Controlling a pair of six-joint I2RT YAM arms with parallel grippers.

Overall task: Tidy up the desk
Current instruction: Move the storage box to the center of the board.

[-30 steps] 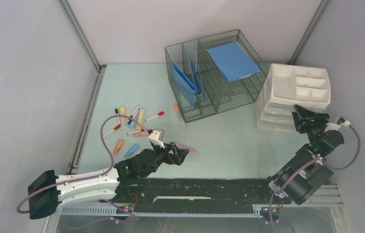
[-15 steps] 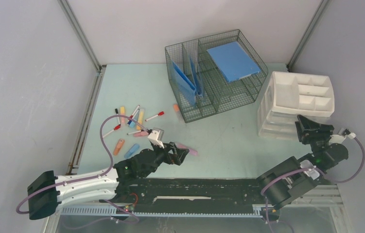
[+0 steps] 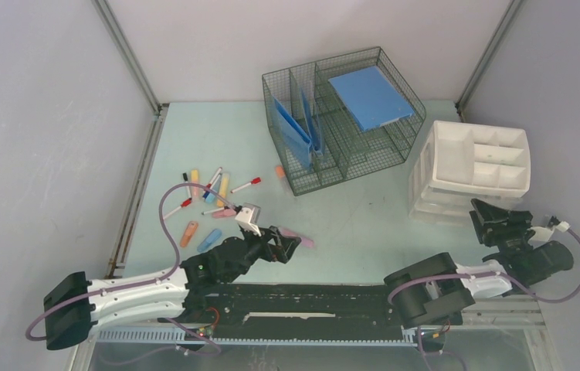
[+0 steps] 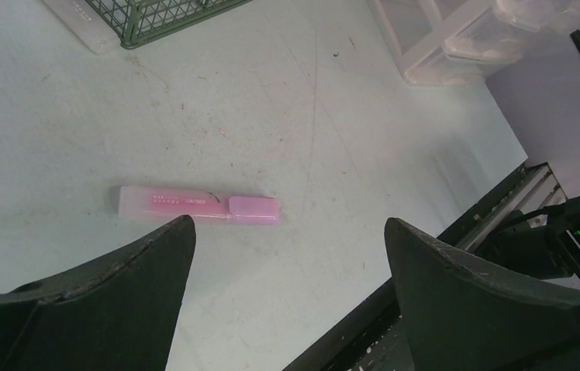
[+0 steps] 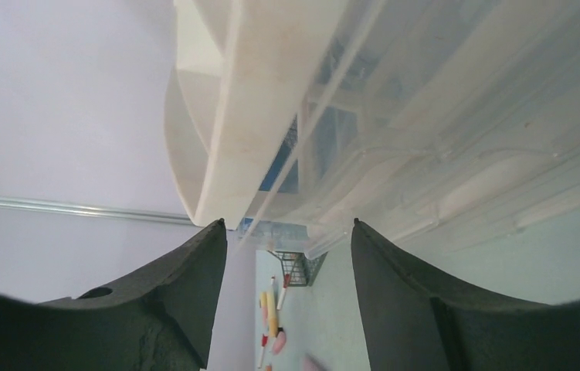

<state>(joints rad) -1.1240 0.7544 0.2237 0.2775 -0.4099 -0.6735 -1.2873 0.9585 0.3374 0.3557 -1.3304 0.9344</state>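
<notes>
Plain pale walls (image 3: pixel 39 116) close three sides: one far ahead of the jaws, one left of the left jaws, one near the right jaws. Metal posts (image 3: pixel 128 56) mark the far corners. Light is even.

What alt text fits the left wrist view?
A pink highlighter lies flat on the pale green desk, just beyond the open left gripper. A wire basket and a drawer unit show at the top edge.
</notes>
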